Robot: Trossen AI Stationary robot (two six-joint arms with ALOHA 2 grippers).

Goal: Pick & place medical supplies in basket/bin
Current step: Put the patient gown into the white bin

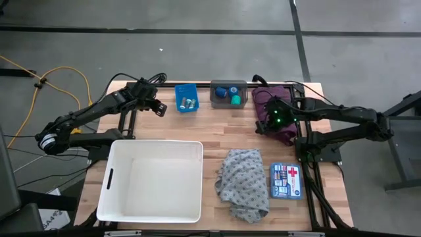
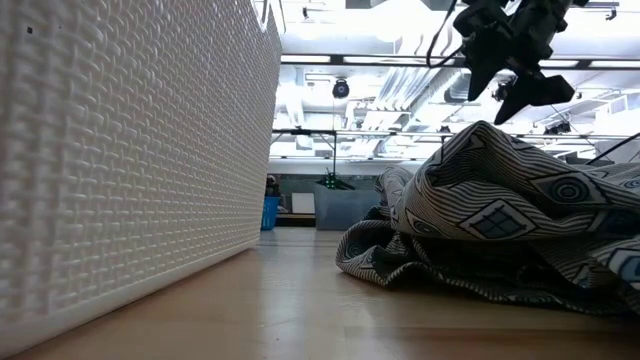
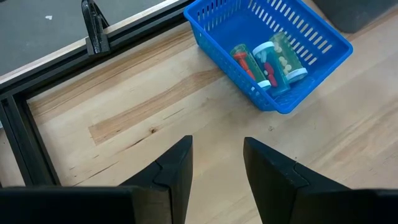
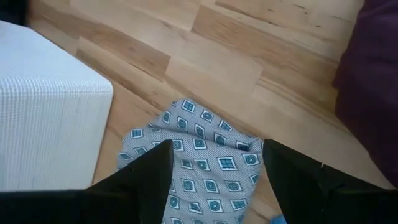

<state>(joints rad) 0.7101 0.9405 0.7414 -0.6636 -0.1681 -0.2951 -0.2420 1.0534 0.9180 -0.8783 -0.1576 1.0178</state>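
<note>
My right pincer [image 4: 214, 180] hovers empty, fingers apart, above grey patterned cloth [image 1: 243, 182]; left pincer [image 3: 216, 171] narrow-gapped, empty, near blue bin [image 3: 273, 46]; vial labels unreadable.

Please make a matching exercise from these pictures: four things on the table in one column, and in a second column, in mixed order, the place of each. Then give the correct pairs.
Things:
1. vials
2. tape rolls
3. grey patterned cloth
4. maroon cloth

Places:
A. on the bare wood between the white basket and the first-aid kit
B. inside the small grey bin
C. under the right gripper, at the table's far right corner
D. inside the small blue bin

Pairs: 1-D, 2-B, 3-A, 4-C
</note>
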